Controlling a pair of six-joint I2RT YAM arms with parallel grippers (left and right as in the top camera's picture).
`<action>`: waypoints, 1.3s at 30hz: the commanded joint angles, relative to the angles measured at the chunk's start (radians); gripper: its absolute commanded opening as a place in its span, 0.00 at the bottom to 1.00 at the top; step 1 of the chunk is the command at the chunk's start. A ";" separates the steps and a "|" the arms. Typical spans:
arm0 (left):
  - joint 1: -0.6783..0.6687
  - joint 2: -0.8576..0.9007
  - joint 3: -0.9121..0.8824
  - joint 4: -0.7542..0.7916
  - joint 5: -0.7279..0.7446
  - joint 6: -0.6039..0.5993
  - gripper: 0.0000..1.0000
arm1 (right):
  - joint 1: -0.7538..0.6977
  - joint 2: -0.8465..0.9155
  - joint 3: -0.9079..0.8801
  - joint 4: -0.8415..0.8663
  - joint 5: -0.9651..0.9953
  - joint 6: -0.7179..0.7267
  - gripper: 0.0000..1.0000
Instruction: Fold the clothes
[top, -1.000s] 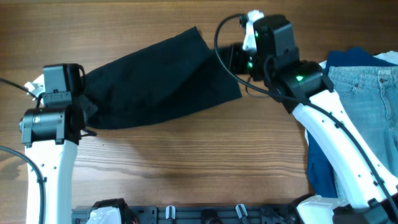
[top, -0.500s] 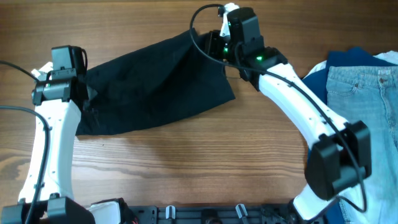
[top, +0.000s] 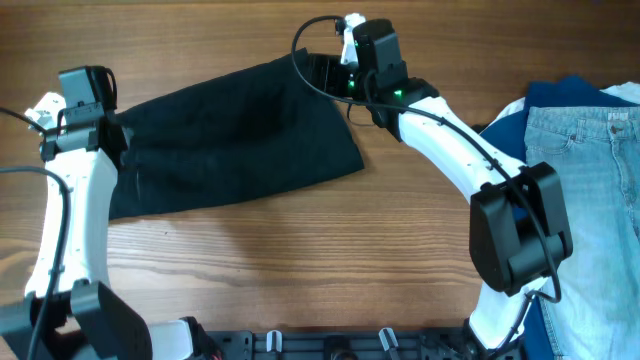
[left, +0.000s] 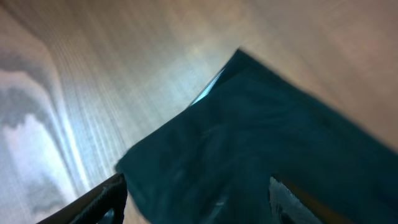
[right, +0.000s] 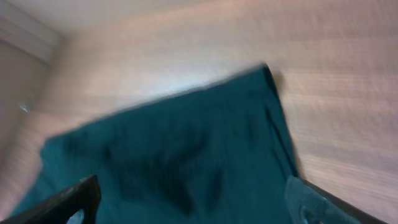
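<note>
My left gripper (left: 198, 186) with jaws apart over the black garment (top: 235, 130), my right gripper (right: 193, 185) spread wide too, nothing grasped, garment flat on wooden table (top: 300, 260), jeans (top: 590, 200) well apart.

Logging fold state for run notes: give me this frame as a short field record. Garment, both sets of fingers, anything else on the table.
garment: large black cloth garment, lying spread on the wooden table
left fingers: open, above the garment's left end, gripping nothing
right fingers: open, above its upper right corner, gripping nothing
other: light blue denim jeans lying on a royal blue garment, right edge
</note>
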 joint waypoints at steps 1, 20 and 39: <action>0.043 0.020 0.013 -0.048 -0.023 -0.005 0.73 | -0.051 0.016 0.014 -0.136 -0.013 -0.099 0.98; 0.060 0.275 0.005 -0.132 0.393 0.284 0.32 | -0.074 0.166 0.013 -0.394 -0.245 -0.253 0.78; 0.060 0.272 0.005 -0.141 0.393 0.285 0.30 | 0.023 -0.037 0.013 -0.907 0.188 0.088 0.29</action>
